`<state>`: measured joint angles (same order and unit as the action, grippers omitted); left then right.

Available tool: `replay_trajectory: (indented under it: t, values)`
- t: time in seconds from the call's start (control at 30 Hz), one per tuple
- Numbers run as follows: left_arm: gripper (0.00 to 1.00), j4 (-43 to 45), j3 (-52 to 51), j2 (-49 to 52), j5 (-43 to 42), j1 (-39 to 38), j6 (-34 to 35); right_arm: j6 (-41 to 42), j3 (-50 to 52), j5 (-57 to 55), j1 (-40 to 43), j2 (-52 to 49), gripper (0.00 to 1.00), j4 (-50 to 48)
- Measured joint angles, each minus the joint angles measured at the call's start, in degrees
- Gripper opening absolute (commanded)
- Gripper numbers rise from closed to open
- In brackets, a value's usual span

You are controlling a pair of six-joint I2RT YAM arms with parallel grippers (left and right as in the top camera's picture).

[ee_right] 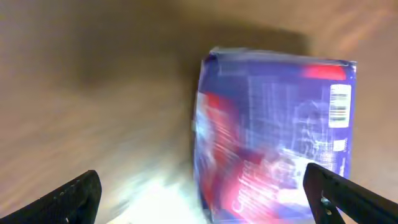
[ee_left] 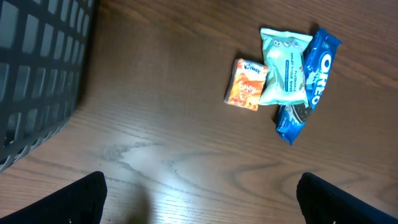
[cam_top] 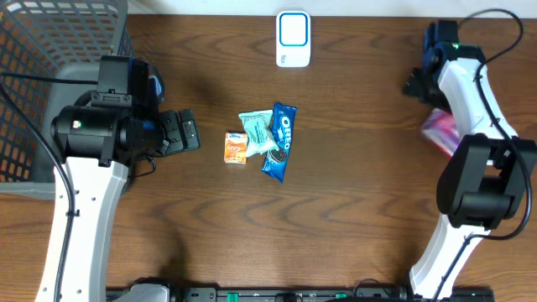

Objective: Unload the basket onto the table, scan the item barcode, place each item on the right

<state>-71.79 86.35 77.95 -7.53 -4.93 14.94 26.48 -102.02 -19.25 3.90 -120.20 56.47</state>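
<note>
A purple and red packet lies on the wooden table, blurred in the right wrist view, with a white barcode on its upper right face. My right gripper hangs open above it, its fingers wide apart and the right one touching it. From overhead the packet shows at the right edge, partly under the right arm. The white and blue scanner stands at the back centre. My left gripper is open and empty over bare wood.
An orange packet, a mint packet and a blue Oreo pack lie together mid-table. A grey mesh basket fills the back left corner, beside the left arm.
</note>
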Motion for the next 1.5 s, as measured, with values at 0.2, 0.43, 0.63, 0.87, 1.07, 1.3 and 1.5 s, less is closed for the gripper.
replay_trajectory:
  t: [0.2,0.43,0.63,0.87,1.07,1.3,1.5]
  values:
    - [0.98,0.0,0.0,0.0,0.0,0.0,0.0,-1.1,-1.0,9.4,-0.7,3.7,0.85,1.8]
    - [0.98,0.0,0.0,0.0,0.0,0.0,0.0,-1.8,-0.1,12.1,-0.6,4.5,0.01,4.4]
    - [0.98,0.0,0.0,0.0,0.0,0.0,0.0,-4.0,8.3,13.0,-1.0,4.5,0.01,-6.6]
    - [0.98,0.0,0.0,0.0,0.0,0.0,0.0,-1.0,17.6,11.5,0.1,4.5,0.01,-17.6]
    - [0.98,0.0,0.0,0.0,0.0,0.0,0.0,-1.7,23.0,11.5,6.7,4.5,0.01,-23.4]
    - [0.98,0.0,0.0,0.0,0.0,0.0,0.0,-6.3,23.9,7.5,13.8,4.5,0.01,-24.1]
    - [0.98,0.0,0.0,0.0,0.0,0.0,0.0,-9.3,23.9,4.2,18.2,4.5,0.01,-23.8]
